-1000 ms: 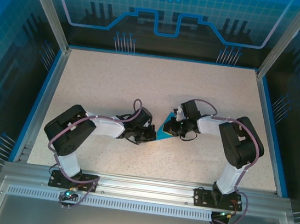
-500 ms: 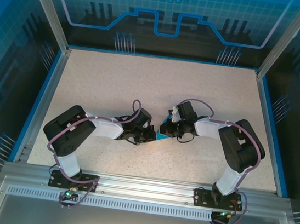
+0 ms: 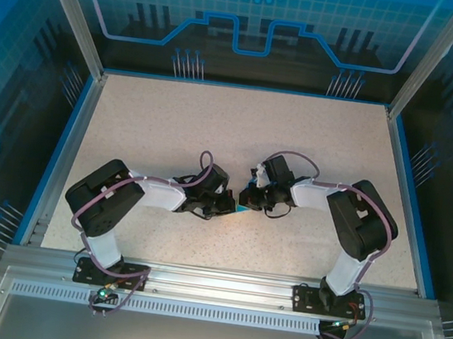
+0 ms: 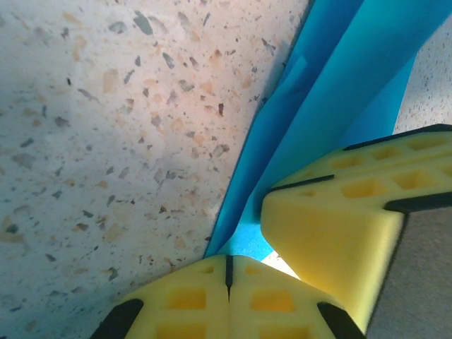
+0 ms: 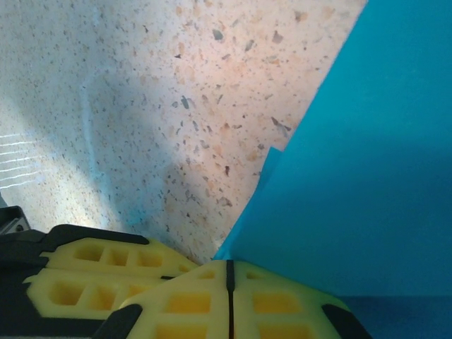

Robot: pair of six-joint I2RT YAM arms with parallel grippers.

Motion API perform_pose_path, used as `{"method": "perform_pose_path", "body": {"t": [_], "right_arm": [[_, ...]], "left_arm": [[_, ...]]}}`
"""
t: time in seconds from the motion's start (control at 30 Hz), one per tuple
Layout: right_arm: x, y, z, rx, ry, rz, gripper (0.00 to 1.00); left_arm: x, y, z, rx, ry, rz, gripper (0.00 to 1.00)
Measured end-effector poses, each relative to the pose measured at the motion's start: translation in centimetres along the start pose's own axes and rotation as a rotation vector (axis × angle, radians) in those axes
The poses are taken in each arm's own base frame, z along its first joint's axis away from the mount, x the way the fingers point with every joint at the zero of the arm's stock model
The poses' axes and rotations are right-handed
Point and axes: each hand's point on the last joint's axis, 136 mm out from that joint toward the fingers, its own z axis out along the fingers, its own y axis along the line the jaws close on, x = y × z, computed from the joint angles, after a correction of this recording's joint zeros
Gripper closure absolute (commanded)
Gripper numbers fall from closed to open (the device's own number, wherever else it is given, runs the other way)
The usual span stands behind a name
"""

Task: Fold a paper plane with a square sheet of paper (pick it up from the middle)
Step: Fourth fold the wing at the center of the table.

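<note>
Blue paper (image 5: 367, 176): partly folded and standing up off the speckled bench (image 4: 106, 141), not lying flat. From overhead it's just a sliver at frame centre, between the two arm tips.
Left fingers (image 4: 183, 300): pressed together, and the folded edge runs right down into the seam, so I'd say they're pinching the paper's lower corner.
Right fingers (image 5: 275, 300): also pressed together with the sheet rising out of the seam. Looks like the same corner, touching or just beside the left pair.
Layers: one inner edge pokes out a bit past the outer one, so they're not lined up.
Risk 1: both grips sit so close that any pull apart could rip that corner.
Risk 2: pads bumping each other could nudge the fold and leave a crooked crease.
Risk 3: thin paper could slip out if either arm twists.
</note>
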Motion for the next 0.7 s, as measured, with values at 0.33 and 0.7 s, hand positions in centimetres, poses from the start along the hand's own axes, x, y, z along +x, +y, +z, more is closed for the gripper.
{"method": "perform_pose_path", "body": {"t": [0.33, 0.7], "right_arm": [[-0.1, -0.1, 0.6, 0.004, 0.026, 0.008, 0.94], [-0.2, 0.0, 0.6, 0.015, 0.03, 0.007, 0.94]], "left_arm": [[0.0, 0.1, -0.5, -0.002, -0.003, -0.003, 0.97], [-0.4, -1.3, -1.7, 0.046, -0.032, 0.014, 0.91]]}}
